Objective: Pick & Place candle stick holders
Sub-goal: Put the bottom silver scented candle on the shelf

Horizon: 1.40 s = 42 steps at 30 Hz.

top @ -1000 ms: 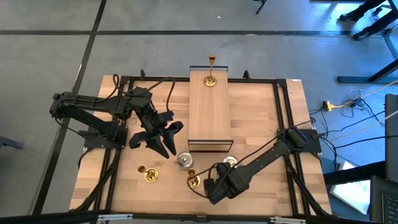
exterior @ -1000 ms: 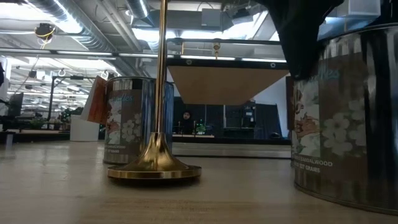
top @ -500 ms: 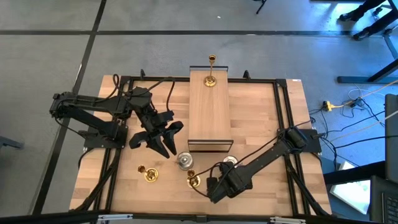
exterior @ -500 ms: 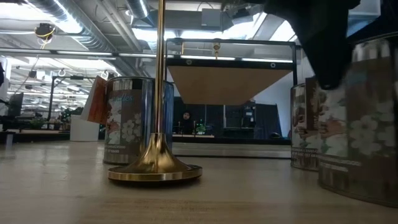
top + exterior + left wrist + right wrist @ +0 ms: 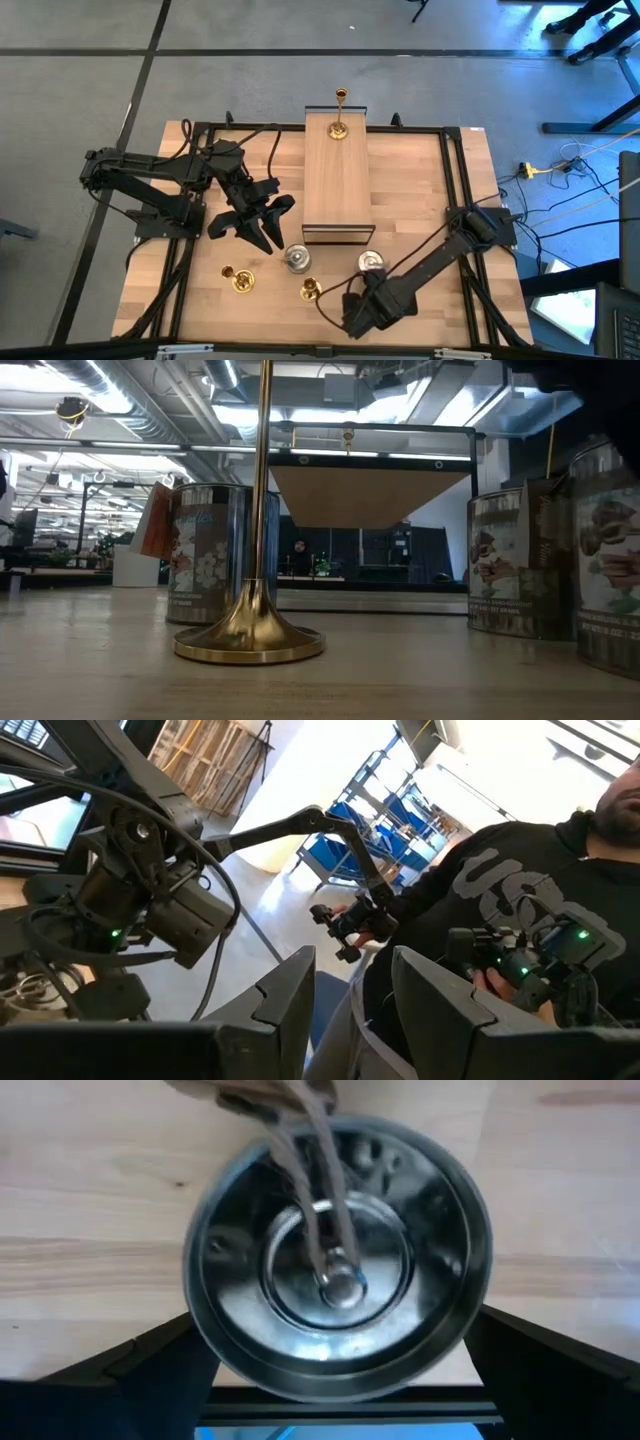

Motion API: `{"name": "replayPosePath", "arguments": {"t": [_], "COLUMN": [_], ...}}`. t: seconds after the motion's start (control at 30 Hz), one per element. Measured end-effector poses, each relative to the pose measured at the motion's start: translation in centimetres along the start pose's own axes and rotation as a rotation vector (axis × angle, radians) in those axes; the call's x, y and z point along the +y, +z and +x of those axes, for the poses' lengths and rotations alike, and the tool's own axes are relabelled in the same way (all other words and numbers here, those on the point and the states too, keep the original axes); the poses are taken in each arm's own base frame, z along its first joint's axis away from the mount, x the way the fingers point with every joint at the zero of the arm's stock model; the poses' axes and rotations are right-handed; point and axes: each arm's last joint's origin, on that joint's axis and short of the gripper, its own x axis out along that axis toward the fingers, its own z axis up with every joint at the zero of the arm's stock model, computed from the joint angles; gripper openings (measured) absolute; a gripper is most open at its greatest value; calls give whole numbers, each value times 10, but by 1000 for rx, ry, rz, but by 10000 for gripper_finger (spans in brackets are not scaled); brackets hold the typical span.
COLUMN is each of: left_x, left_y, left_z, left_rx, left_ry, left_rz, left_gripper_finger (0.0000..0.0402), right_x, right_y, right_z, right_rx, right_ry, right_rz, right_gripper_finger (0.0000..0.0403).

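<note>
My right gripper (image 5: 362, 312) stands near the table's near edge, pointing down over a squat silver candle stick holder (image 5: 335, 1250) that it hides in the high view. That holder shows at the right edge of the low view (image 5: 610, 590). Two more silver holders (image 5: 296, 258) (image 5: 372, 262) and two brass-gold ones (image 5: 240, 282) (image 5: 310, 291) stand upright on their bases nearby. A third gold holder (image 5: 339, 128) stands on the wooden box. My left gripper (image 5: 255, 228) hovers open and level above the table's left half, with nothing in it. My right gripper comes from above, pointing down, with one finger (image 5: 140, 1370) on each side of the silver holder's round wall (image 5: 200, 1330), jaws spread wide across it. The holder stays upright. Whether its bottom rests on the table, I cannot tell.
A long wooden box (image 5: 338, 185) lies across the table's middle toward the far edge. A black frame (image 5: 455, 180) runs around the tabletop. Beyond the table a person (image 5: 520, 920) holds hand controllers.
My right gripper has gone toward the table's right edge and a little toward the near edge, turning slightly. The silver holder between its fingers has gone along with it, upright. This has uncovered the gold holder beside it and the silver one behind.
</note>
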Motion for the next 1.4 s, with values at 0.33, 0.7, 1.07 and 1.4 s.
{"name": "replayPosePath", "arguments": {"t": [0.33,0.7,1.07,1.4], "left_x": [0,-1,-4,-4], "left_y": [0,0,-3,-3], "left_z": [0,1,5,5], "left_rx": [0,1,14,15], "left_ry": [1,-2,-20,-20], "left_rz": [2,1,11,9], "left_gripper_finger": [131,131,131,131], "right_x": [8,16,19,21], "right_y": [9,25,27,25], "right_z": [-2,-4,2,8], "right_rx": [-12,-27,-16,-8], "right_ry": [25,33,4,-9], "right_rz": [-20,-34,-17,1], "right_gripper_finger": [399,399,399,399]}}
